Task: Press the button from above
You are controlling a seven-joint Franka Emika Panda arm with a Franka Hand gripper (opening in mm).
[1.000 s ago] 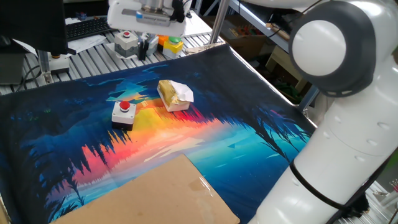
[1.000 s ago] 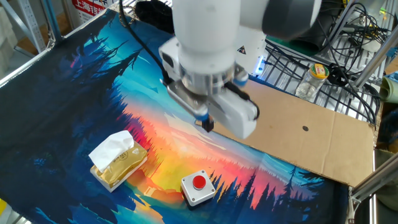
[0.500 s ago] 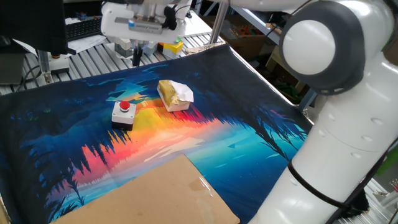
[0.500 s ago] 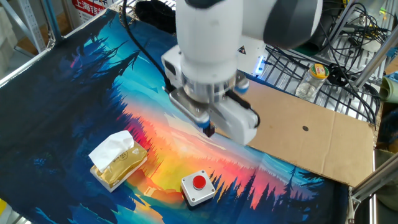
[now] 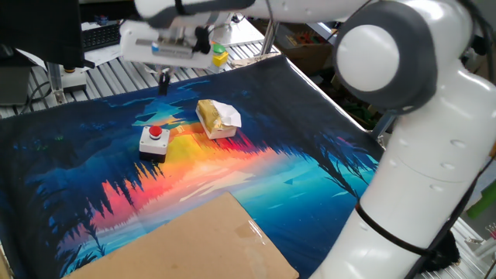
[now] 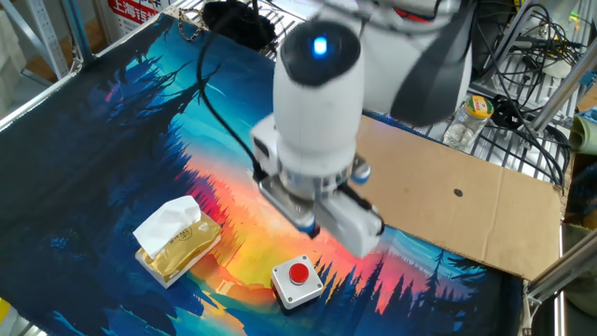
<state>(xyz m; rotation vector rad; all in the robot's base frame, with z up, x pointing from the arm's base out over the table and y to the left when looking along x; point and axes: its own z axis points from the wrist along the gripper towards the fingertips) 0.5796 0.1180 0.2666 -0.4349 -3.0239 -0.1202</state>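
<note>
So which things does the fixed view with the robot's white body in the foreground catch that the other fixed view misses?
Only that view shows the dark fingers hanging in the air beyond the button, plus the slatted bench behind the mat. Only the other fixed view shows the whole cardboard sheet, the wire rack with cables and a lit blue lamp on the arm; there the wrist hides the fingers. Both show the red button on its grey base, untouched, the yellow block with white paper beside it, and the printed mat.
</note>
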